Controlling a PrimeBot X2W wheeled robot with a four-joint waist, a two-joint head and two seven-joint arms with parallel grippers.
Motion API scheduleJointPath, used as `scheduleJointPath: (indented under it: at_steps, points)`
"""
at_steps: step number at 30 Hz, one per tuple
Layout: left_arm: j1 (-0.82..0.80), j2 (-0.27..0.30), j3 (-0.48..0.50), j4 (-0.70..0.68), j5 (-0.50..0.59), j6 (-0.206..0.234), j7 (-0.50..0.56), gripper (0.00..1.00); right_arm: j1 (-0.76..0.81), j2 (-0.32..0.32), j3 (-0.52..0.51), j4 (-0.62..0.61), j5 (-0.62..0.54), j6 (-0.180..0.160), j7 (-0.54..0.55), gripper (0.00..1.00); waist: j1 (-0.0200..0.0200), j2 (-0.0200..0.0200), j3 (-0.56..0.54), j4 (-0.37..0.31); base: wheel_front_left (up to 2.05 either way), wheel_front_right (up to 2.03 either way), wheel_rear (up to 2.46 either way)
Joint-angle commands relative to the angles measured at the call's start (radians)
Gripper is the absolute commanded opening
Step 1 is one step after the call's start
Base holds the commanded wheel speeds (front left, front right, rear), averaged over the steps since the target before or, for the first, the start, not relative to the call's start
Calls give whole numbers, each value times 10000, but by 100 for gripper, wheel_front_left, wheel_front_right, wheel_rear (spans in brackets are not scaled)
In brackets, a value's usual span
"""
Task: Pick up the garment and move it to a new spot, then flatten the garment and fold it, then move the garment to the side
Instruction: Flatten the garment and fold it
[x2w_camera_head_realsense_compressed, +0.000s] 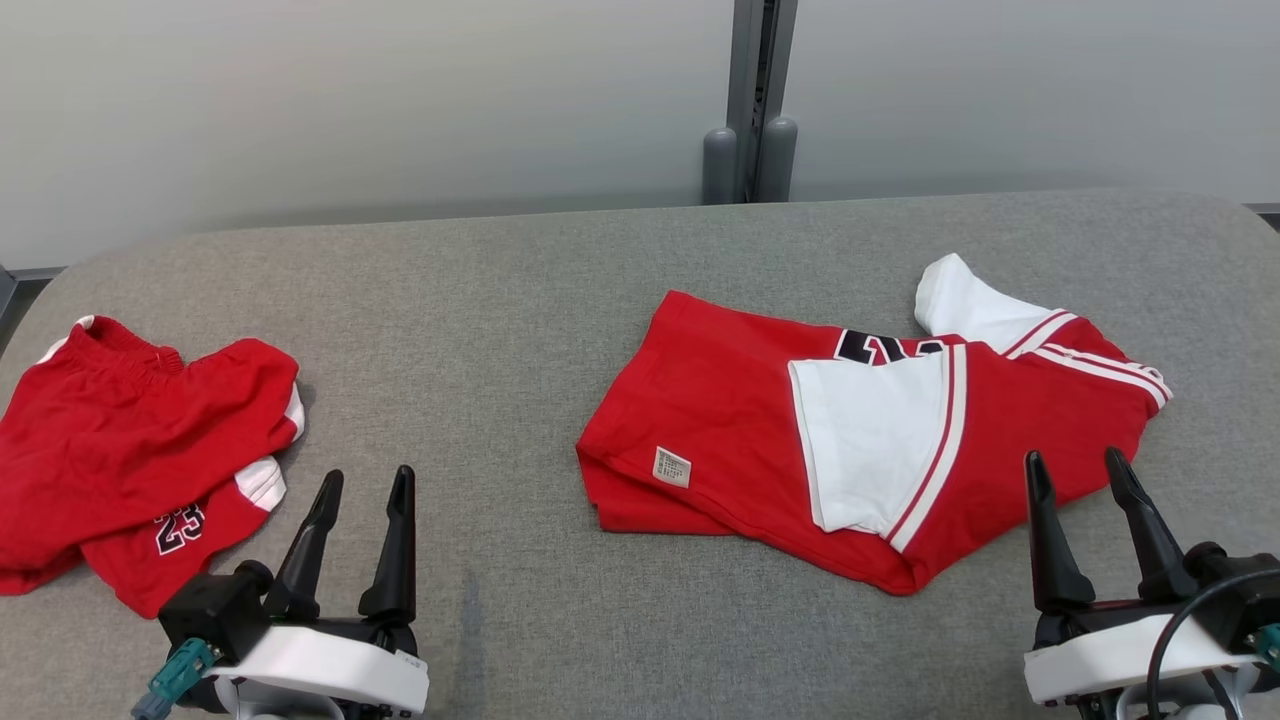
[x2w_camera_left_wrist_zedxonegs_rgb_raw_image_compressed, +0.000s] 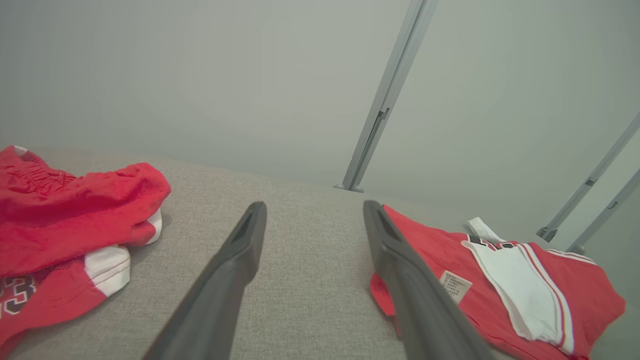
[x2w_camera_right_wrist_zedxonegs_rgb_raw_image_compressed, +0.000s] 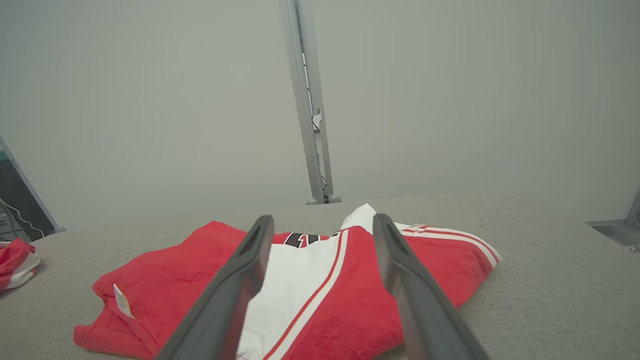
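The grey table (x2w_camera_head_realsense_compressed: 520, 300) spans the head view. The folded red-and-white jersey (x2w_camera_head_realsense_compressed: 730, 400) lies at 3 o'clock and the crumpled shorts (x2w_camera_head_realsense_compressed: 120, 430) at 9. The left gripper (x2w_camera_head_realsense_compressed: 367, 478) at 7 and the right gripper (x2w_camera_head_realsense_compressed: 1073, 458) at 5 hover low, fingers toward 12, spread wide and empty.

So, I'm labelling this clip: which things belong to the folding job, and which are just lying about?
Job, probably: red and white jersey, grey table, left gripper, right gripper, both open.
Lying about, it seems: red shorts at the table's left, grey post behind.
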Motion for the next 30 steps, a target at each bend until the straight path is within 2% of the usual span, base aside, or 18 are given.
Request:
scheduleJointPath:
  at_steps: [1, 23, 30]
  points:
    - [-155, 35, 11, 2, -31, -14, -13, 100, -118, -3, 32, 38, -37, 3, -46, 100, 0, 0, 22, 29, 0, 0, 0]
    - [-173, 161, -359, -201, -50, 166, 440, 100, -587, 9, -131, 329, -2, 3, 503, 100, 0, 0, 62, 38, 0, 0, 0]
    - [-600, 132, -1023, -193, -94, 76, 1272, 100, -1008, -54, -110, 567, 35, 3, 936, 100, 0, 0, 66, 119, 0, 0, 0]
